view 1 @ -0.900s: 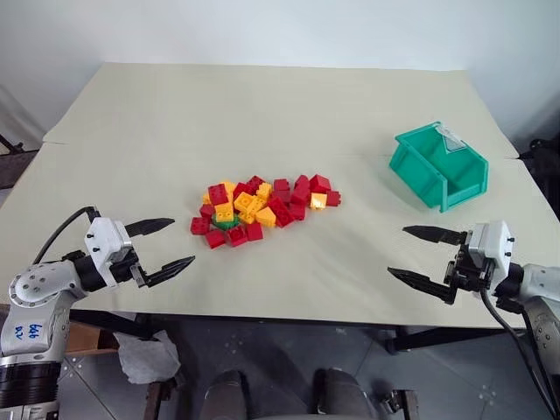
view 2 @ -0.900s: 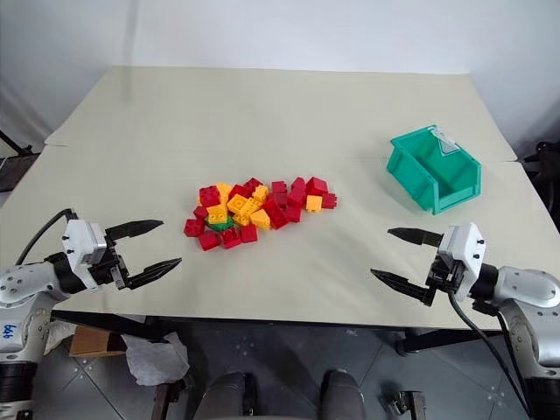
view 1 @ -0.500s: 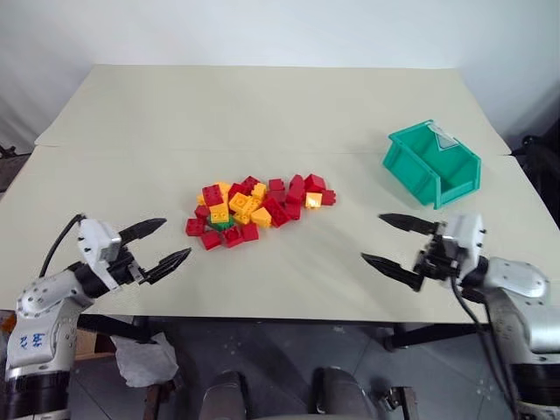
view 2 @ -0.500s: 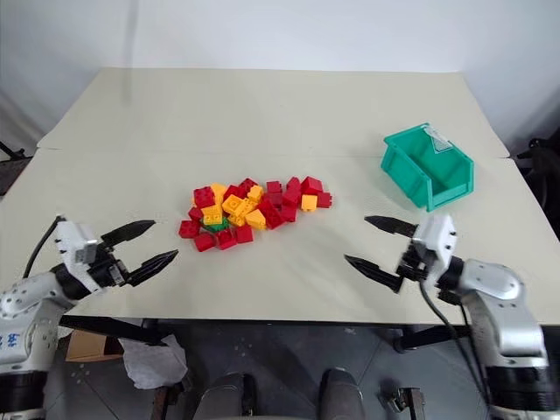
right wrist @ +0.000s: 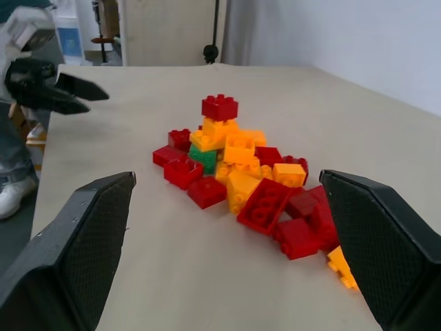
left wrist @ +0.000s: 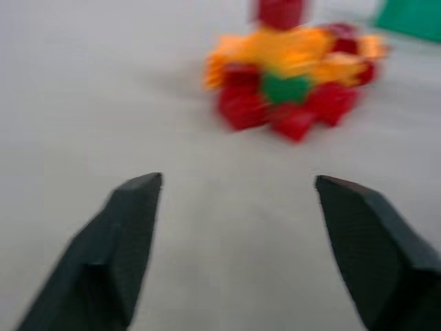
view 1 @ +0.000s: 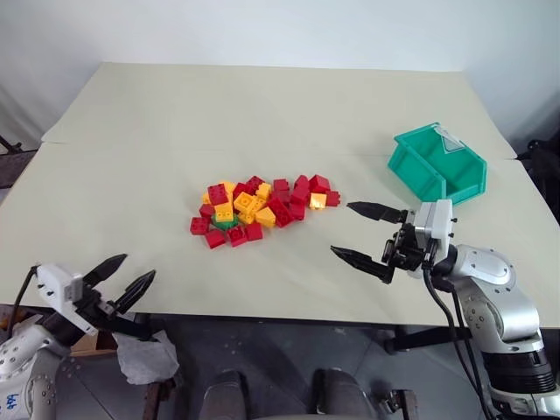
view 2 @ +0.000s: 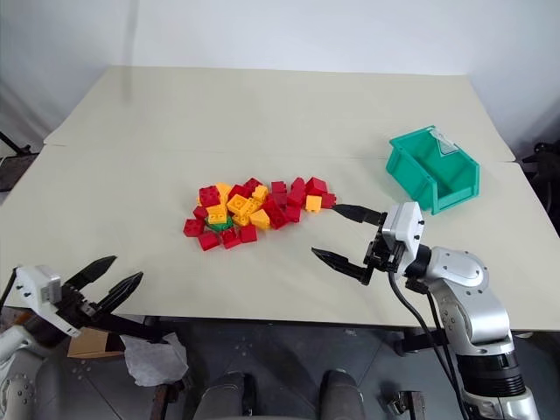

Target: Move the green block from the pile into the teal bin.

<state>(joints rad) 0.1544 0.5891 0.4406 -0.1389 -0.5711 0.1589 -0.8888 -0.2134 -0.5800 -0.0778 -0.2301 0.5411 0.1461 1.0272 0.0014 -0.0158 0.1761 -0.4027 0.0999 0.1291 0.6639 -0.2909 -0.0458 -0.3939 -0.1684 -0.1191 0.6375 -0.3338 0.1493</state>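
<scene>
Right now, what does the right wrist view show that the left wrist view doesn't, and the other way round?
Right wrist view alone: the left tool, open, beyond the pile, a red brick standing highest on the heap, and its own right tool, open. Left wrist view alone: a corner of the teal bin past the bricks. Both share the pile, the green block among red and yellow bricks, and the table.

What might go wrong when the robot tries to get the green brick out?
1. The green block sits wedged low in the pile, under a yellow brick, so the open left tool may well pinch a neighbour instead.
2. Digging in could scatter red and yellow bricks.
3. The teal bin stands behind the right arm, so a swing might bump it.
</scene>
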